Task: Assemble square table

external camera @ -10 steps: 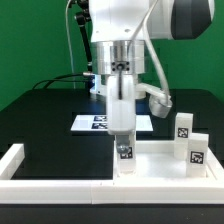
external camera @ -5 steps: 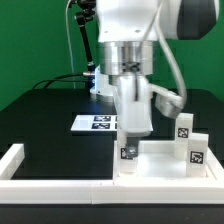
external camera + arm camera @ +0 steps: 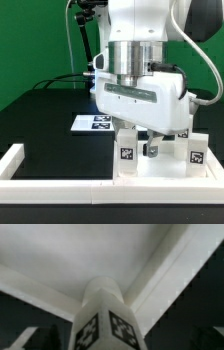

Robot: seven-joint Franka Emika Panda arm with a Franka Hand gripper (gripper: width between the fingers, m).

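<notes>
The white square tabletop (image 3: 162, 166) lies at the exterior view's right, against the front wall. One white tagged leg (image 3: 127, 150) stands upright at its near corner. My gripper (image 3: 133, 146) hangs straight over this leg, with the fingers on either side of it. In the wrist view the leg (image 3: 105, 308) rises between the jaws in front of the tabletop (image 3: 90, 252) and its raised rim. Dark gaps show on both sides of the leg, so the gripper (image 3: 112, 339) is open. Two more legs (image 3: 184, 128) (image 3: 196, 150) stand at the right.
The marker board (image 3: 88, 122) lies behind the arm on the black table. The long white low wall (image 3: 60, 186) runs along the front, with a short return at the left (image 3: 14, 156). Cables hang at the back left.
My hand has turned less than a quarter turn above the leg, from narrow side to broad side facing the exterior camera. The leg has stayed upright at the same corner.
</notes>
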